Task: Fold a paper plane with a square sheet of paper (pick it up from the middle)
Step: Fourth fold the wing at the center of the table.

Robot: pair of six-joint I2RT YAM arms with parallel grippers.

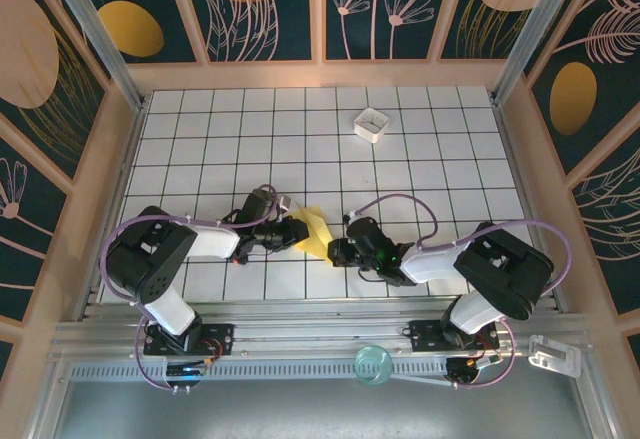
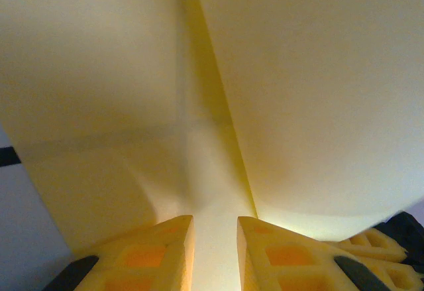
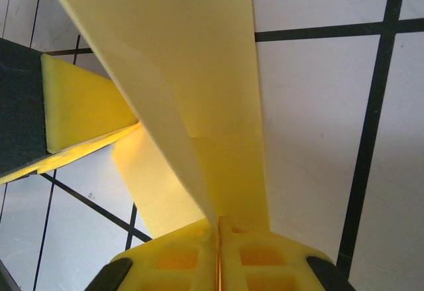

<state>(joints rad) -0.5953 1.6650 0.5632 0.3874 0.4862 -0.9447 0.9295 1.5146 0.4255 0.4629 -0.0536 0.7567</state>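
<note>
The square sheet of paper [image 1: 316, 230], yellow and folded with a long central crease, is held between my two grippers near the table's front middle. My right gripper [image 1: 336, 251] is shut on the paper's folded edge; in the right wrist view the pads [image 3: 218, 223] meet on the paper [image 3: 192, 59], which rises off the grid. My left gripper [image 1: 298, 232] is at the paper's left side. In the left wrist view its fingertips [image 2: 214, 219] stand a narrow gap apart, close against the paper [image 2: 298, 92]. Both left fingers show beside the fold.
A small white square box [image 1: 371, 124] sits at the back right of the white grid table [image 1: 220, 129]. A clear round object [image 1: 373, 364] and a white bracket [image 1: 553, 356] lie on the front rail. Patterned walls enclose three sides.
</note>
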